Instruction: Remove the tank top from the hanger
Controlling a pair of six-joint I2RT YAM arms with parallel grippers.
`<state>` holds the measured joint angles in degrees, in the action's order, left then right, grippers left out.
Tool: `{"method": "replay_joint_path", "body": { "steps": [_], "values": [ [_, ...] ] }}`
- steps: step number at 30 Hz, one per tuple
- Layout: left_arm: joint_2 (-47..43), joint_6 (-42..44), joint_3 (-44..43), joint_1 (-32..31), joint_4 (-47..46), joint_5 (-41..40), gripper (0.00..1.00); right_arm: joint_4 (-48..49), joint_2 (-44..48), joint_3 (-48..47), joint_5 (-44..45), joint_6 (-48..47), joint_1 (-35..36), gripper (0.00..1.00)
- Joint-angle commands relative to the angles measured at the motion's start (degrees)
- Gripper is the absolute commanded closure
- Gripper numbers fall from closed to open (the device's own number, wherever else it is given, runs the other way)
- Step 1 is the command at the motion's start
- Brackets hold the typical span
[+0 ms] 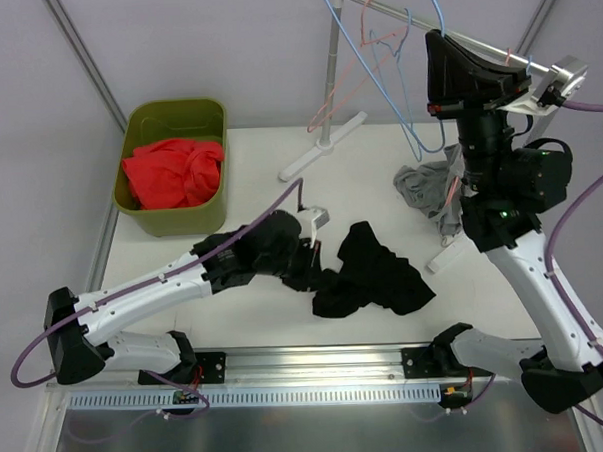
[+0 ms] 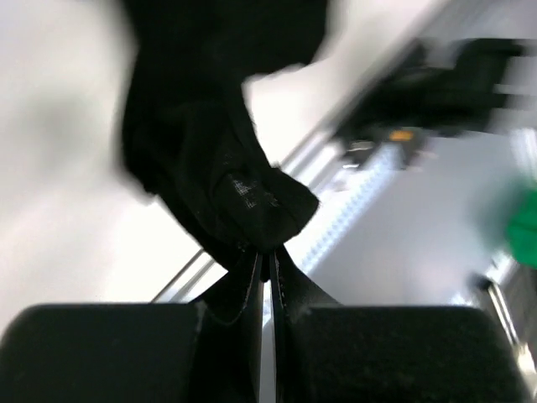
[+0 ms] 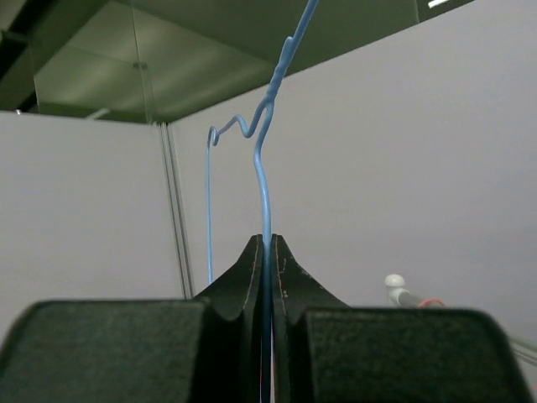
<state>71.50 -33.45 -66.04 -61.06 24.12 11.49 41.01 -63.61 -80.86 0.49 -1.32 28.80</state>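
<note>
The black tank top (image 1: 374, 273) lies crumpled on the white table, off the hanger. My left gripper (image 1: 313, 261) is shut on its left edge, and the left wrist view shows the black tank top (image 2: 210, 151) bunched just beyond the left gripper (image 2: 267, 252), pinched between the closed jaws. High beside the rack rod, my right gripper (image 1: 436, 38) is shut on the thin blue wire hanger (image 1: 439, 15). In the right wrist view the blue hanger (image 3: 265, 193) rises straight out of the closed right gripper (image 3: 268, 239), with no cloth on it.
A green bin (image 1: 172, 117) at the back left holds red clothing (image 1: 174, 171). A grey garment (image 1: 430, 185) lies under the rack. The rack rod (image 1: 392, 14) carries further blue and pink wire hangers (image 1: 359, 58); its white foot (image 1: 323, 145) rests on the table.
</note>
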Motion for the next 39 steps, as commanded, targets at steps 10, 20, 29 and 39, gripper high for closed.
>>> {"method": "replay_joint_path", "body": {
  "steps": [10,20,29,39],
  "values": [
    [-6.1,-8.0,15.2,4.5,11.4,-17.7,0.95,-72.4,19.4,-15.5,21.1,-13.0,2.1,1.0],
    [-0.1,-0.3,7.2,6.6,12.4,-14.5,0.01,-83.0,14.1,-21.7,30.3,-15.1,2.3,1.0],
    [-1.1,1.6,8.7,7.4,12.4,-9.1,0.01,-75.7,4.0,-22.3,40.3,-27.1,2.1,1.0],
    [-2.3,2.4,10.8,7.4,12.4,-7.8,0.01,-72.6,-3.4,-22.2,28.6,-10.7,5.2,1.0]
  ]
}}
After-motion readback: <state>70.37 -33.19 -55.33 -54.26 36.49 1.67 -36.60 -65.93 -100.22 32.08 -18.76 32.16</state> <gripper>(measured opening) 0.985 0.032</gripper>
